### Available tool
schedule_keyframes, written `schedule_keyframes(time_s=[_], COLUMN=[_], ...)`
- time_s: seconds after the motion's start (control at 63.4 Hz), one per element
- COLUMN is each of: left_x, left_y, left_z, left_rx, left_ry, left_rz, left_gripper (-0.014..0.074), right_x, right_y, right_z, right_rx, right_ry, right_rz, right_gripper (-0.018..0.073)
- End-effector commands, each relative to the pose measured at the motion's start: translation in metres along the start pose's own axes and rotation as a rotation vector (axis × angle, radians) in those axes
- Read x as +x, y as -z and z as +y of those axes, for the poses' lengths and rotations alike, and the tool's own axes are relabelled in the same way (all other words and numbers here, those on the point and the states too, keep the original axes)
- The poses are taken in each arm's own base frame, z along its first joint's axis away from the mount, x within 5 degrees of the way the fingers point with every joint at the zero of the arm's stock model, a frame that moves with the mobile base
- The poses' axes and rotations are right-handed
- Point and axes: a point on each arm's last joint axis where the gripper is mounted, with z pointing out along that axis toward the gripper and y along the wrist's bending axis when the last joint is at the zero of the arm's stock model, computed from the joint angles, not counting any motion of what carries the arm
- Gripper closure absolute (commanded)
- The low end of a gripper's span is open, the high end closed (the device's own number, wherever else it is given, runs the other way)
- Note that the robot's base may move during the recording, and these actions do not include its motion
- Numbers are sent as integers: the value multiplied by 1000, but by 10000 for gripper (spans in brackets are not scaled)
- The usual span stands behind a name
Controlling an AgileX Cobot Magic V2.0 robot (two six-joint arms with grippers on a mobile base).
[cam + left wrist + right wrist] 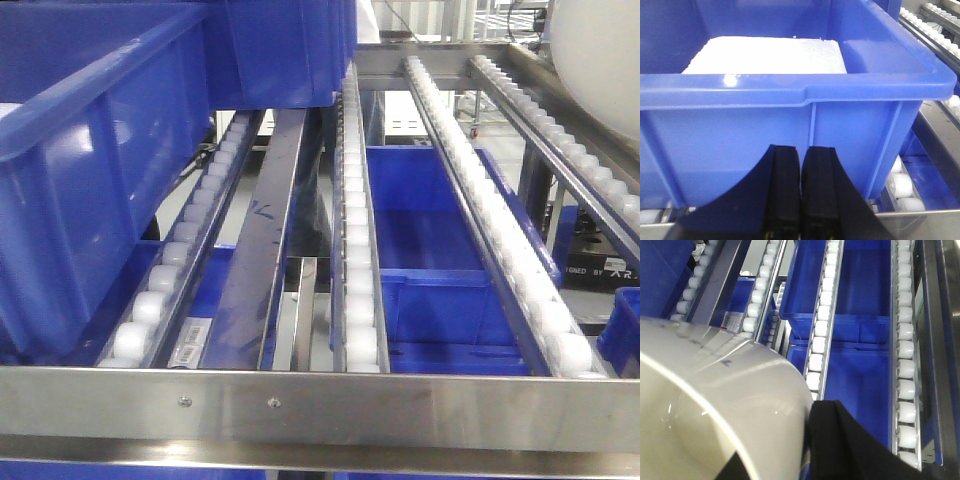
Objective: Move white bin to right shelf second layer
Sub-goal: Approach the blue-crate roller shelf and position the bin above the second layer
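Observation:
The white bin [715,405] fills the lower left of the right wrist view, tilted and held above the roller tracks [822,335]. My right gripper [782,435] is shut on its wall, one black finger [840,440] outside and the other inside. In the front view only a part of the white bin [600,70] shows at the top right, over the right shelf second layer [355,250] with its flat front rail [320,405]. My left gripper [801,152] is shut on nothing, right in front of a blue crate [790,125].
A large blue crate [90,200] sits on the left tracks, another [280,50] behind it. The near crate holds a white foam block [765,55]. More blue crates [440,260] lie on the level below, seen between the tracks.

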Motion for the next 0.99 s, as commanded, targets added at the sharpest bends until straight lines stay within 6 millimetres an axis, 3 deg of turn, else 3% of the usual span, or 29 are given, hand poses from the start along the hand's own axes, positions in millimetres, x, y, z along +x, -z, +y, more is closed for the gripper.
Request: schedule_keyframes(time_s=[0.0, 0.979], left_x=[0, 0], left_y=[-1, -1], left_z=[0, 0], left_rx=[8, 8], left_ry=[7, 7], left_rz=[-76, -76], left_gripper=[512, 512], right_x=[-16, -14], right_y=[5, 5], right_z=[3, 3], right_rx=[-25, -21], right_ry=[-6, -6], right_rz=[-116, -101], right_gripper=[510, 510])
